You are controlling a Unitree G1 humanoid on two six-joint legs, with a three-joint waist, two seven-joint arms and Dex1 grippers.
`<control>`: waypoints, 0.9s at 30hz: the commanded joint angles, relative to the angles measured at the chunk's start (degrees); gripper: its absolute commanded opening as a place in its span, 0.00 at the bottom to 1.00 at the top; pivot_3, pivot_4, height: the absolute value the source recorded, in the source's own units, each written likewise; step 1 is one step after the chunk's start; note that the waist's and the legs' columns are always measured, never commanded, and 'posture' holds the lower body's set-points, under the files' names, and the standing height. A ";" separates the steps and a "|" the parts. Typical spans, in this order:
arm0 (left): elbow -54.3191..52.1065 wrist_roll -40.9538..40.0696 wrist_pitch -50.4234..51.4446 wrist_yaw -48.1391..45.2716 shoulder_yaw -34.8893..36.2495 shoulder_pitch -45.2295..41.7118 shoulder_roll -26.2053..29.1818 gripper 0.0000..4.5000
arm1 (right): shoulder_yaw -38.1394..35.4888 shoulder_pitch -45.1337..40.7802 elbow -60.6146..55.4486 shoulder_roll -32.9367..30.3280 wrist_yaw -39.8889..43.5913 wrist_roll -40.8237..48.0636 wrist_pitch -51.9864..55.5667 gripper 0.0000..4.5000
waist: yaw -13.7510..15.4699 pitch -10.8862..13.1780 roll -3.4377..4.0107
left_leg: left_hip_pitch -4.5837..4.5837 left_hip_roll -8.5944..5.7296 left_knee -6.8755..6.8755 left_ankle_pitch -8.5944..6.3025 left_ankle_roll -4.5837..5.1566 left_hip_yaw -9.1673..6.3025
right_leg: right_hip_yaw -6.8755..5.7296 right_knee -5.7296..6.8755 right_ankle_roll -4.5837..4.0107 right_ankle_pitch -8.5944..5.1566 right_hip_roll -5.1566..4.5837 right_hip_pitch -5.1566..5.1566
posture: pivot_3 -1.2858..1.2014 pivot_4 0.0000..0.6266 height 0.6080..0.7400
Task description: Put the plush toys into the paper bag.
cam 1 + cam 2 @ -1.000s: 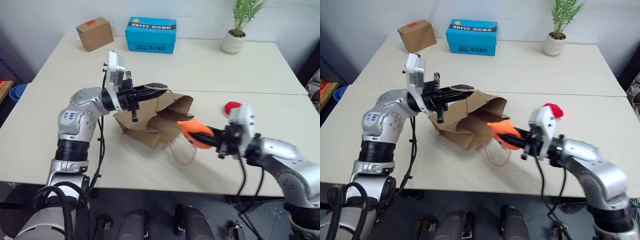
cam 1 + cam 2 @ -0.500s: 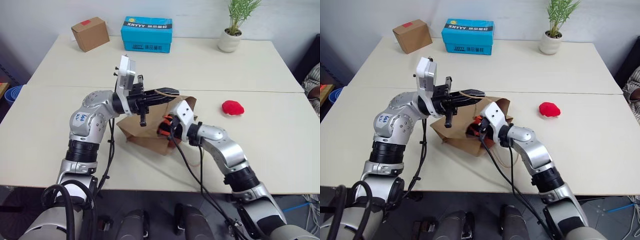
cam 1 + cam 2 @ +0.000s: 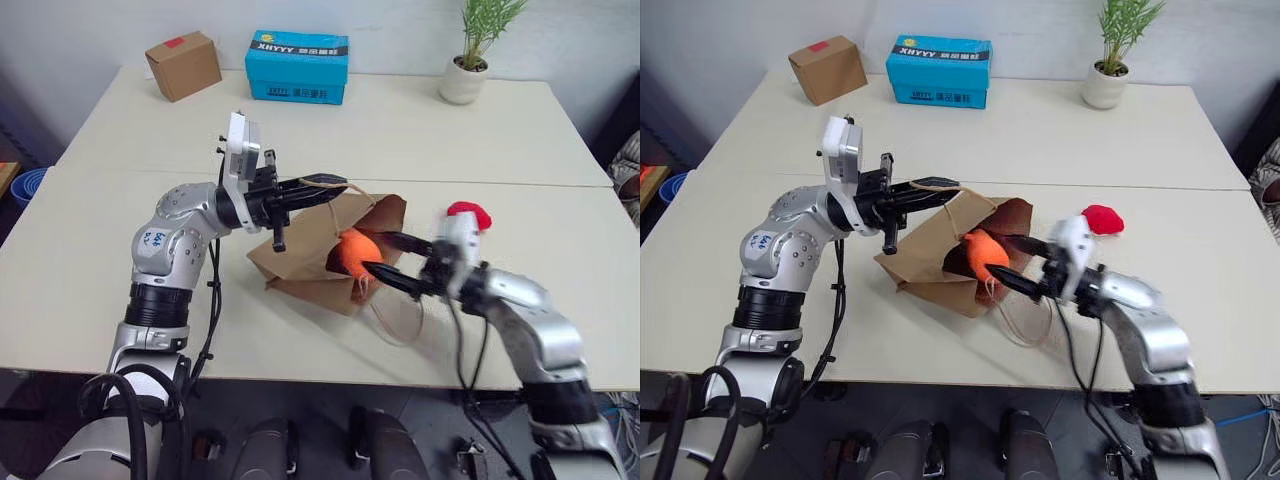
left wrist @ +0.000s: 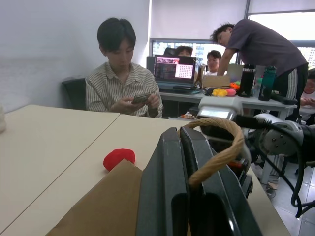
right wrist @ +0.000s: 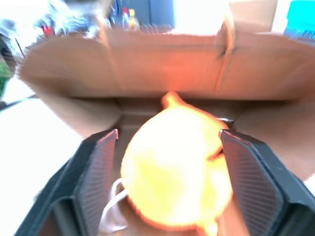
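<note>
Orange plush toy (image 3: 352, 252) now sits inside the paper bag (image 3: 310, 262) mouth; right gripper (image 3: 385, 258) released it, backing rightward; left gripper (image 3: 322, 187) clenches the handle.

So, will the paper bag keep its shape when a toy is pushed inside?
Probably not alone. The paper bag lies creased on its side; the left gripper, shut on a handle, holds its mouth open. It looks light, so pushing the orange plush toy may slide it.

Even, bright indoor light falls on the pale counter (image 3: 520, 130), with only soft shadows under the paper bag (image 3: 300, 270). The right hand (image 3: 395, 262) is smeared by motion blur in the head views. In the right wrist view the orange toy (image 5: 177, 182) is overexposed to a yellow glow and everything is soft; windows glare behind the people in the left wrist view.
</note>
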 commanded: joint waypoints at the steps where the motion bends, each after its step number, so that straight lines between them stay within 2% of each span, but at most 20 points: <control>1: -2.29 0.58 -1.61 0.42 0.71 0.53 0.67 0.00 | -10.77 7.95 -4.20 -2.60 -0.47 4.38 -0.78 0.75 | 0.15 0.00 0.00 | 0.01 0.00 0.00 0.01 0.01 0.01 | 0.00 0.02 0.00 0.00 -0.01 0.00 | 0.52 0.24 1.00; 4: -2.87 0.53 -1.56 0.74 0.85 0.89 0.92 0.00 | -18.26 18.28 -3.88 -3.79 -0.65 2.13 -4.79 0.96 | 0.85 0.00 0.00 | 0.02 -0.02 0.00 0.01 0.02 0.00 | 0.03 0.01 0.00 0.00 0.00 0.01 | 0.52 0.24 1.00; 5: -3.05 0.55 -1.56 0.74 0.81 1.03 1.01 0.00 | -19.93 20.71 -3.33 -3.68 -0.85 0.61 -7.34 0.99 | 1.09 0.00 0.00 | 0.02 -0.02 0.00 0.01 0.02 0.01 | 0.04 0.01 0.00 0.00 0.01 0.01 | 0.52 0.24 1.00; 8: -3.25 0.69 -1.69 0.93 0.69 1.20 1.10 0.00 | -22.40 26.63 -0.48 -3.37 -1.79 -4.65 -14.08 0.99 | 1.31 0.00 0.00 | 0.09 -0.07 0.00 0.03 0.06 0.11 | 0.04 0.03 0.04 0.02 0.03 0.02 | 0.52 0.24 1.00; 11: -3.26 0.85 -1.89 1.33 0.46 1.08 0.88 0.00 | -22.34 27.78 3.36 -2.58 -4.64 -8.34 -18.39 0.99 | 1.05 0.00 -0.01 | 0.44 -0.05 -0.04 0.01 0.07 0.25 | 0.08 -0.03 0.05 0.03 -0.01 0.25 | 0.52 0.24 1.00; 16: -3.11 1.41 -2.40 1.87 -0.08 0.54 0.69 0.00 | -17.73 15.34 10.46 -5.02 -11.51 -15.07 -19.24 0.99 | -0.27 0.01 0.03 | 0.67 -0.02 -0.05 0.00 0.04 0.51 | 0.29 0.08 0.04 0.03 -0.19 0.21 | 0.52 0.24 1.00; 18: -3.40 1.70 -2.54 2.07 -0.25 0.64 0.79 0.00 | -12.66 5.10 17.16 -7.51 -11.94 -18.44 -15.80 0.99 | -0.62 0.02 0.02 | 0.70 0.04 -0.06 0.03 -0.04 0.50 | 0.33 0.14 -0.02 -0.01 -0.18 0.17 | 0.52 0.24 1.00; 21: -3.73 2.19 -2.69 2.11 -0.46 1.03 1.02 0.00 | -6.36 -8.33 29.04 -8.93 -12.14 -22.37 -11.91 0.99 | -0.92 0.04 0.06 | 0.66 0.05 -0.05 0.07 -0.06 0.59 | 0.33 0.48 -0.06 -0.03 -0.16 0.05 | 0.52 0.24 1.00; 27: -4.99 2.08 -2.18 2.05 -0.25 2.43 1.67 0.00 | 2.18 -29.91 58.52 -5.92 -13.34 -29.62 -16.27 0.99 | -0.31 0.05 0.07 | 0.43 0.07 -0.06 0.09 -0.12 0.42 | 0.25 0.44 -0.21 -0.12 -0.14 -0.01 | 0.52 0.24 1.00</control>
